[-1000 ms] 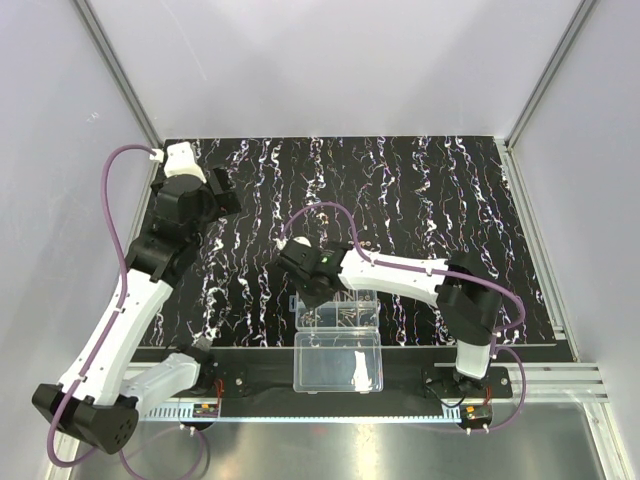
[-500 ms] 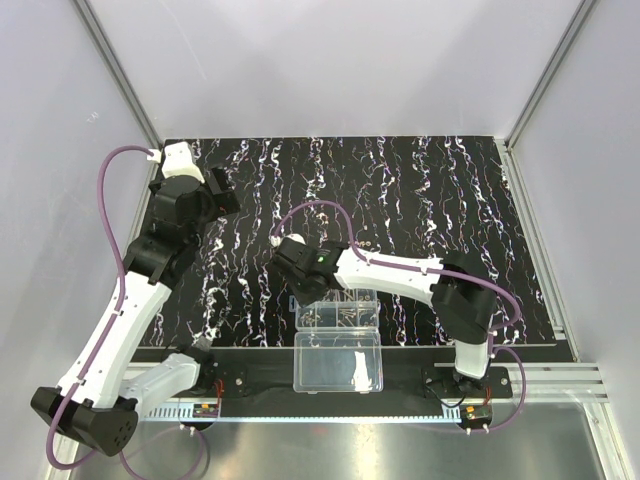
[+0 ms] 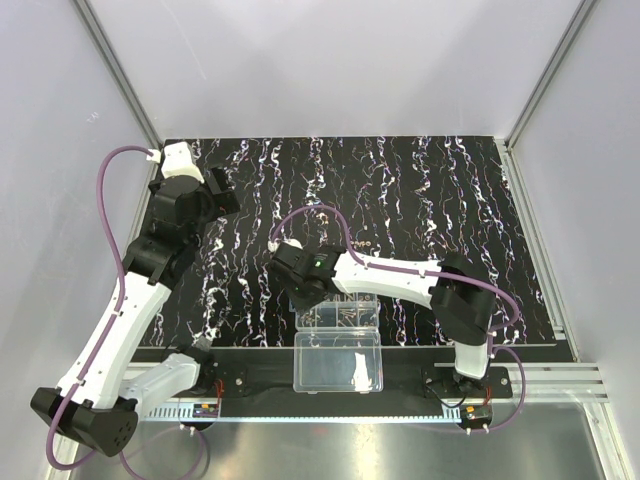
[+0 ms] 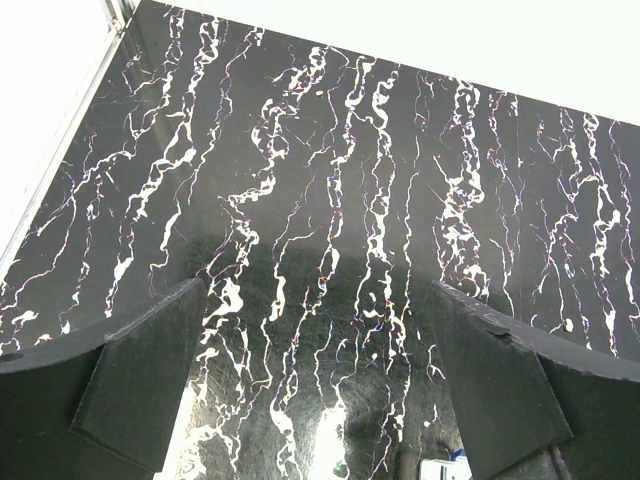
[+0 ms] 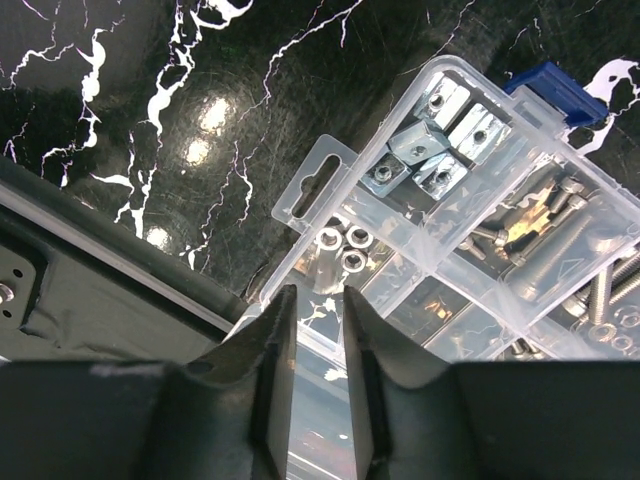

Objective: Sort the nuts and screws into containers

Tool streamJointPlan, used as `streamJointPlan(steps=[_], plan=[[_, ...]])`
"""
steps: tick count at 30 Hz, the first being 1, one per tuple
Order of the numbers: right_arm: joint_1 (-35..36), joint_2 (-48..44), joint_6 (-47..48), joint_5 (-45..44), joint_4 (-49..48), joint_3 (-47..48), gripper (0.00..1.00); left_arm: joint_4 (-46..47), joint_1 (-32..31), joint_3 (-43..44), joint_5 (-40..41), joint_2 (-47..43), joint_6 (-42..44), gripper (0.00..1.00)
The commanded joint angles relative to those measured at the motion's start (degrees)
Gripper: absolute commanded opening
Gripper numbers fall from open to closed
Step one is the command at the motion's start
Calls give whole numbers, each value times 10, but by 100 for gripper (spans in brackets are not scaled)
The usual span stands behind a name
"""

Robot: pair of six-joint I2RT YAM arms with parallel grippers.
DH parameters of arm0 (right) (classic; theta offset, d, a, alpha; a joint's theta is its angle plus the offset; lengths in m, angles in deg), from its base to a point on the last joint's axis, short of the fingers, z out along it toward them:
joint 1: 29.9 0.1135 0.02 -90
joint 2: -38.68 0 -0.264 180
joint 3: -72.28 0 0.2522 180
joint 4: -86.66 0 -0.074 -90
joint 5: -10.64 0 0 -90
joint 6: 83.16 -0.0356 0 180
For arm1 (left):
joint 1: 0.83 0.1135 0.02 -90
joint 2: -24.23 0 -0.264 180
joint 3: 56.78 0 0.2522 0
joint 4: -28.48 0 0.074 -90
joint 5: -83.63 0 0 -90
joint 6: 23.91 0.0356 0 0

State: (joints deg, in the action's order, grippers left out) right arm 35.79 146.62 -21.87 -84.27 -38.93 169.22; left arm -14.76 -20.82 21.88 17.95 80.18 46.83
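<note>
Over on the left, our left gripper (image 4: 320, 390) hangs above the black mat with white streaks (image 4: 330, 150). Its two dark fingers are spread wide, with nothing between them, and it sits well apart from the box.

In the middle we find the right gripper (image 5: 318, 305), tilted down at the left end of the clear plastic organizer box (image 5: 338, 170). Its jaws stand only a narrow slit apart, and we see nothing pinched between them. Whether the tips touch the plastic, we cannot tell.

Just beyond those tips, one of the small rectangular compartments (image 5: 385, 265) holds three small round silvery nuts (image 5: 345, 245). In the next one along are chunky square silvery nuts (image 5: 430, 140), each with a hole in the middle. Further right, the slim silvery metal screws (image 5: 550, 225) lie heaped in a longer compartment, and more show at the right edge of the wrist view.

By the box's far corner a small blue piece (image 5: 555, 90) rests on the mat. From above, we see the undivided clear lid half (image 3: 338, 362) lying open toward the arm bases, joined to the compartment half.
</note>
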Motion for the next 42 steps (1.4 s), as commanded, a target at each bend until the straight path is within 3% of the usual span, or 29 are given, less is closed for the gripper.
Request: streamJointPlan(steps=[1,10,14,20,29,42], plan=[[4,-4,2,-13,11,12,32,32,2,12,10,-12,5,99],[0,-22,6,-35,29,37,49,34,2,10,12,-9,5,99],[-45,-38,12,-52,51,60,53,33,2,11,10,-1,6,99],[-177,-49,18,-70,49,72,58,37,2,9,-3,9,16,99],[-327,9,25,-113,35,81,57,64,2,-6,-43,28,27,99],[-353,112,52,-120,-32,126,54,56,3,1,-40,70,31,99]])
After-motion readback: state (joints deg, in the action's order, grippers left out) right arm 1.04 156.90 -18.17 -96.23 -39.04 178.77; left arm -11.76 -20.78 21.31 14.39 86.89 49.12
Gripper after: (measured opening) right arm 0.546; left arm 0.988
